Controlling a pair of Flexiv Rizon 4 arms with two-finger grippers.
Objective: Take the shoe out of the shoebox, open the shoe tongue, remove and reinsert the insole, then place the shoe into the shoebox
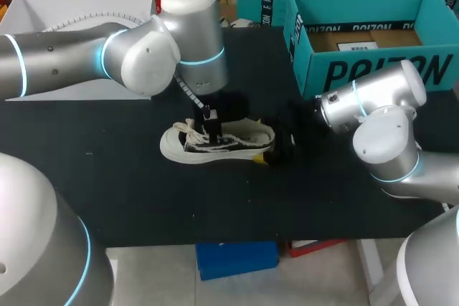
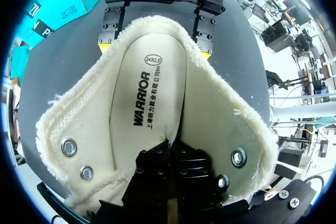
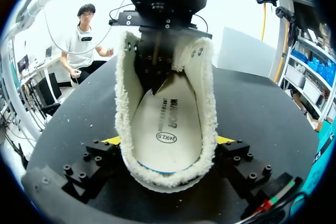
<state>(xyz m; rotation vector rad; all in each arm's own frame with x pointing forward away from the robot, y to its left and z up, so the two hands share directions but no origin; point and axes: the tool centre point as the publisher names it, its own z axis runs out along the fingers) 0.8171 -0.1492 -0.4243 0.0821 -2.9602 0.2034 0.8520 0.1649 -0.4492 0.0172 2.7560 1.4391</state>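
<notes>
On the table (image 1: pixel 107 177) in the head view, near the shoebox (image 1: pixel 358 69), the shoe (image 1: pixel 219 141) stands on its sole. Left wrist view: the left gripper (image 2: pixel 171 144), fingers together, has its tips on the insole (image 2: pixel 147 98), which looks thin and floppy, best pinched at an edge. Right wrist view: the right gripper (image 3: pixel 168 141) clamps the firmer heel (image 3: pixel 168 179) from both sides.

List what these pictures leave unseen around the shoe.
- Left wrist view: what the left gripper pinches, if anything; its own black fingers cover that spot on the insole.
- Right wrist view: toe and tongue of the shoe, hidden behind the left gripper.
- Head view: how the right gripper holds the heel; dark against the black table and too small.
</notes>
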